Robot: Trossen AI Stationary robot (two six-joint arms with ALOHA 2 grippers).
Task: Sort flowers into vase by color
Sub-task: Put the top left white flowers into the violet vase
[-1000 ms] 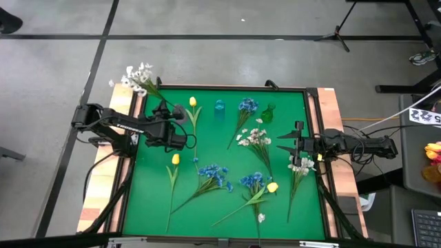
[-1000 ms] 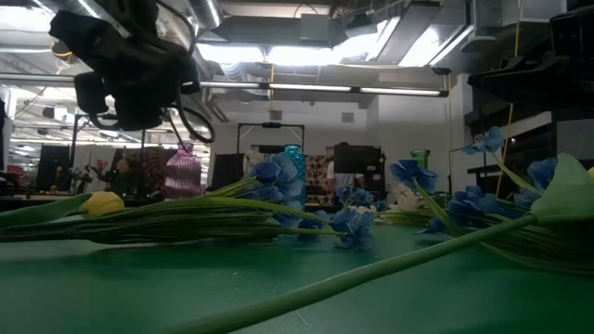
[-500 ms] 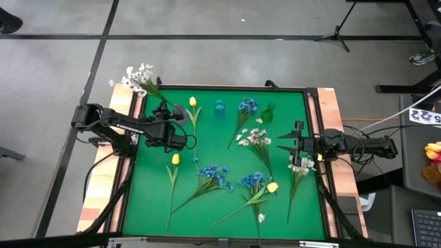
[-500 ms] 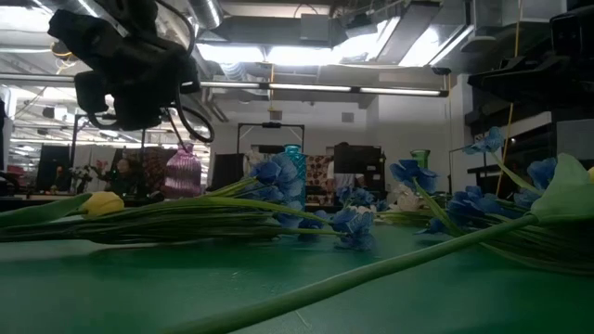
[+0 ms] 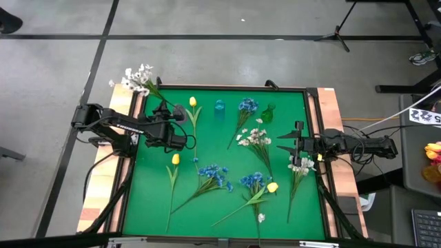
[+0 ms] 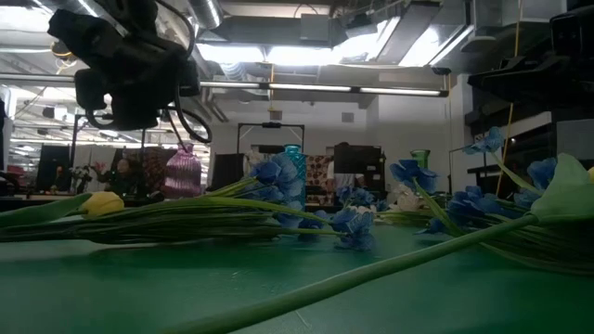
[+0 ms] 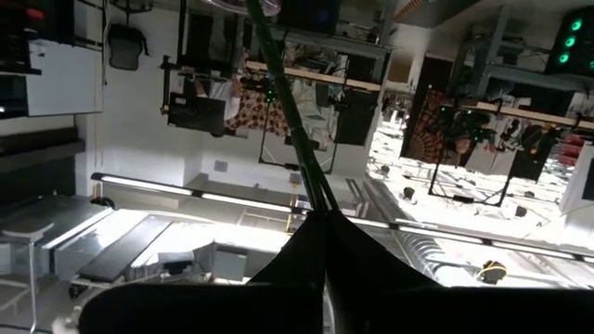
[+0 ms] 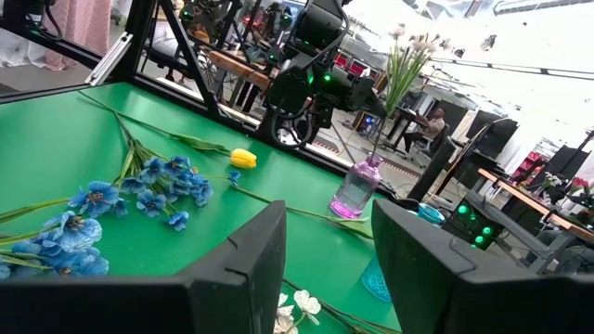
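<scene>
White spray held aloft, grip point hidden

Our left gripper pinches shut on the white spray's stalk; our right gripper waits with fingers parted, its tips in full view.

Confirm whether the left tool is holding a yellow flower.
No. In the high view the left tool is shut on the stalk of a white flower spray whose blossoms hang past the table's far left corner.
</scene>
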